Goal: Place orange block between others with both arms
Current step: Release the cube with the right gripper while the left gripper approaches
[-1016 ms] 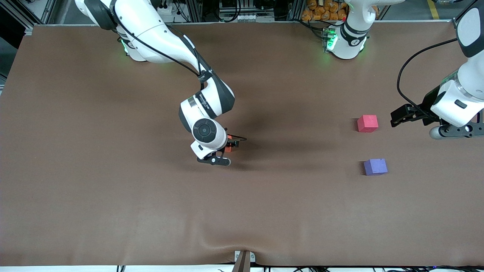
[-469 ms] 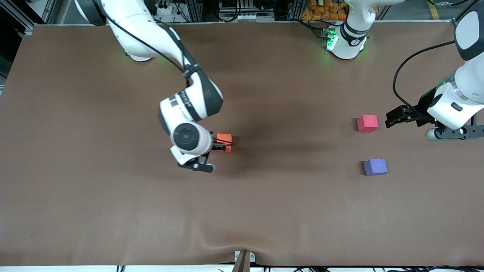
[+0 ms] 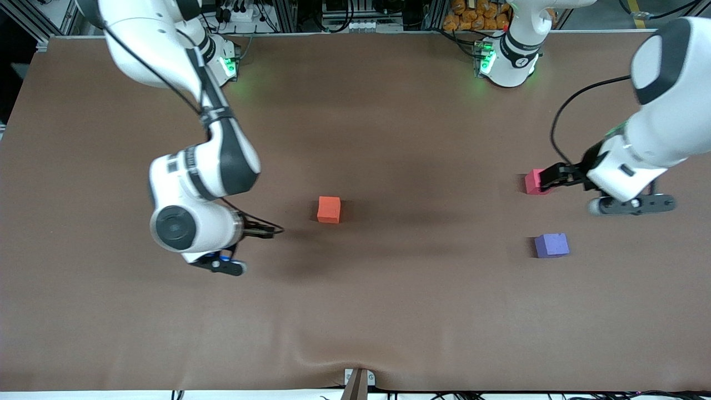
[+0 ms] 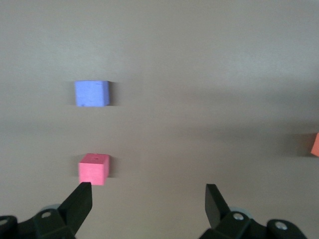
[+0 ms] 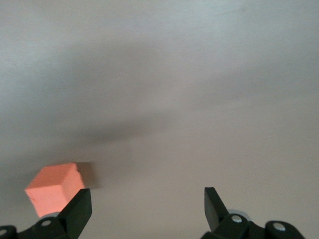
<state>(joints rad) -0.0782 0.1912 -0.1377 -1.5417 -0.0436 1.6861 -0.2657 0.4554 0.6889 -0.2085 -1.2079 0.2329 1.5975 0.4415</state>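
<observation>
While the orange block (image 3: 329, 209) sits free mid-table, the right tool (image 3: 265, 231), fingers apart and empty, is nearer it. The left tool (image 3: 550, 176), also apart and empty, hovers over the pinkish-red cube (image 3: 534, 181), with the purple cube (image 3: 551, 245) nearby.

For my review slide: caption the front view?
Orange block alone mid-table; right hand open nearby, left hand open over pink block.
</observation>
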